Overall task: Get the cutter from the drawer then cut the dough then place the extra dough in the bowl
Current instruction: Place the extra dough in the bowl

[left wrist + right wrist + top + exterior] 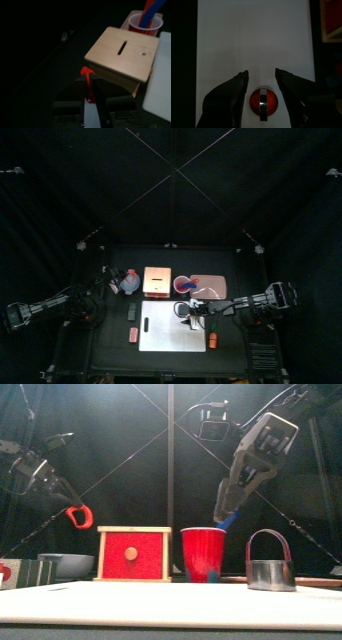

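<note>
Left end effector is hanging in the front view with its jaws closed down on a curled red dough strip, which is dangling from the tips, clear of the tabletop. The bowl is sitting low beneath it, seemingly almost straight underneath, beside the wooden box. The right end effector is hovering high, with the cutter standing on the white board below it and a little to its outer side.

In the top view the bowl is lying just ahead of the left end effector, close against the wooden box.

In the left wrist view the jaws are pinching the dough strip between them. The wooden box is lying ahead with the red cup beyond, and the bowl is partly showing between the jaws.

In the right wrist view the jaws are standing wide apart, gripping nothing. The cutter is sitting directly under them with a dough disc inside.

The step in hand looks like dropping the extra dough into the bowl. Doing it well probably means centring over the bowl, lowering until the dough strip is inside the rim, then opening, since soft dough may be clinging to a jaw.
</note>
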